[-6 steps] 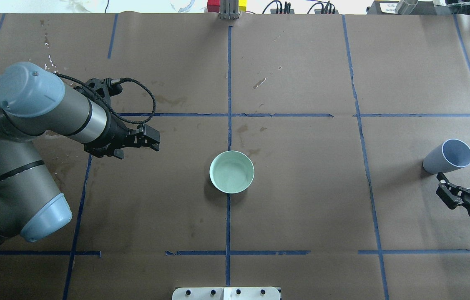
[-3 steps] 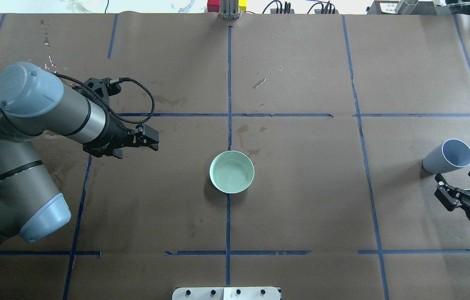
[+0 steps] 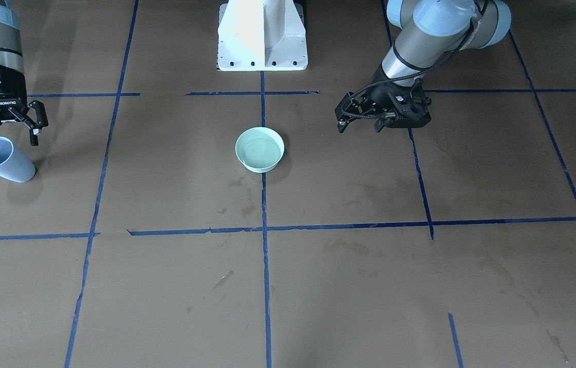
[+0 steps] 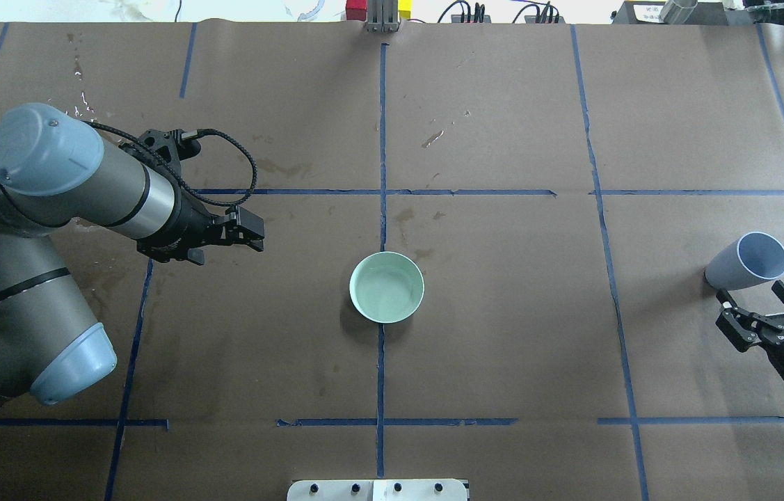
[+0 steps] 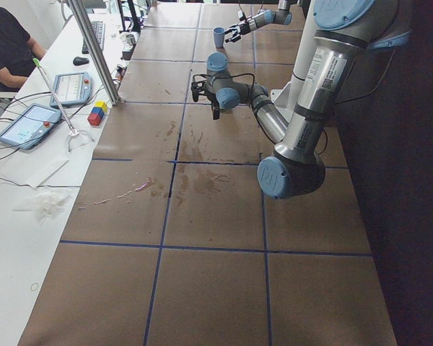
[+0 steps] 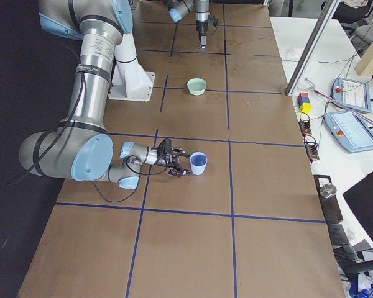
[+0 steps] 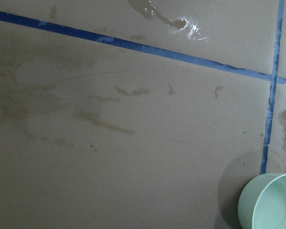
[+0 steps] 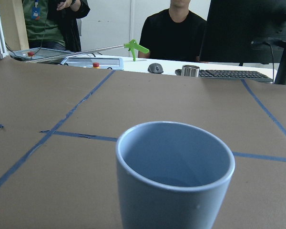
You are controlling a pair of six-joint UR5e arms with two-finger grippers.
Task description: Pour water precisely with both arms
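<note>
Right hand (image 4: 752, 295) has slid sideways since 1 s ago and now sits squared on the blue cup (image 4: 746, 263), spread wide, empty, fingertips just short of its wall; probably lining up a grasp. Left hand (image 4: 252, 233) barely drifted, is wide open, holds nothing, well apart from the green bowl (image 4: 387, 287) mid-bench (image 4: 503, 348). Water (image 3: 259, 152): faint sheen in bowl; cup contents unclear.

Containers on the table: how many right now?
2. A blue cup stands near the table's right edge, just ahead of the right gripper; a green bowl sits at the centre. Nothing seems hidden.
</note>
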